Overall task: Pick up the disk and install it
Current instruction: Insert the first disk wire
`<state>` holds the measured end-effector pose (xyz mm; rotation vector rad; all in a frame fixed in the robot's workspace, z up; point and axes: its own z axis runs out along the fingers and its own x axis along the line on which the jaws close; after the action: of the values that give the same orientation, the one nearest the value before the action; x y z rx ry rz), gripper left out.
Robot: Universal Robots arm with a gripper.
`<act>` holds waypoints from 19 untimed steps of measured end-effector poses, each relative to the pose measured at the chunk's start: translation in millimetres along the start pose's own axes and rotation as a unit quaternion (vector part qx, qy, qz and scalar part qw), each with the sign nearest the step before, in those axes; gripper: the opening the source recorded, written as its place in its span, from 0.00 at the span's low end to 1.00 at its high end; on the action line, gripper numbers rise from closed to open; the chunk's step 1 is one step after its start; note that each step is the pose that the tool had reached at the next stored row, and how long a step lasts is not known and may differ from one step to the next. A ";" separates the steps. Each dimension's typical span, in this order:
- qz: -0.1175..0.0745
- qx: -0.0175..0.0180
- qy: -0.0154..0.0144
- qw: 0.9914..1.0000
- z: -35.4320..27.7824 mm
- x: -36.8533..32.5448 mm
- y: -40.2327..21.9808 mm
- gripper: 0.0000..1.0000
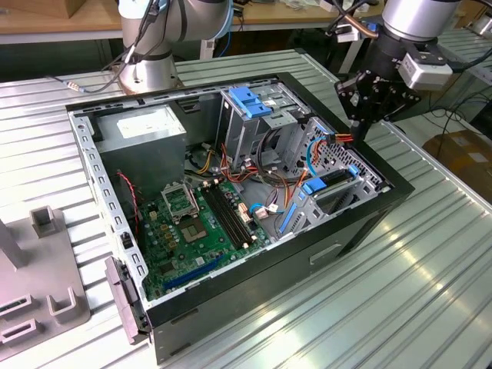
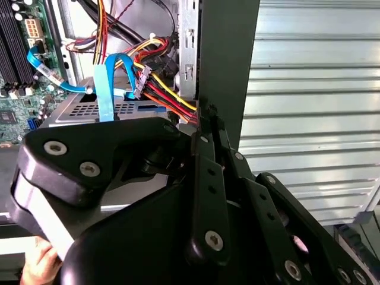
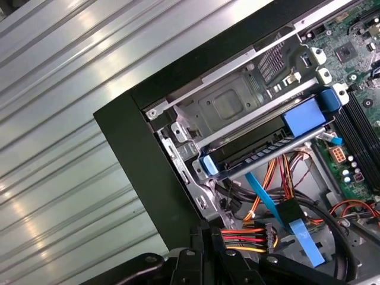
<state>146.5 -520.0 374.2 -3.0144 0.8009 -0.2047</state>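
Over the case [image 1: 361, 223], above the corner nearest the drive bay, the black tool [image 1: 358, 123] hangs nearly closed and holds the end of a power cable; in the first wrist view its tip [image 3: 208, 234] sits just inside the case wall, beside the cable's red, yellow and orange wires [image 3: 249, 237]. The disk [image 1: 332, 183] lies flat in the bay along that same wall of the case, its blue rail tabs showing at both ends [image 3: 255, 148]. The case rests open on the ribbed metal table [image 1: 430, 292].
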 end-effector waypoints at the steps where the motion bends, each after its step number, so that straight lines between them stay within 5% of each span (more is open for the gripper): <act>1: 0.000 0.000 0.000 1.000 -0.4 -2.2 1.3 0.16; 5: 0.004 -0.001 0.001 1.000 -0.8 -7.7 4.7 0.16; 11: 0.045 -0.009 0.004 0.999 0.1 -7.9 4.7 0.16; 16: 0.085 -0.016 0.008 0.996 1.0 -8.0 4.8 0.16; 19: 0.111 -0.021 0.009 0.994 1.4 -8.0 4.8 0.16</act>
<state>137.5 -520.3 371.6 -2.9323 1.1466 -0.2146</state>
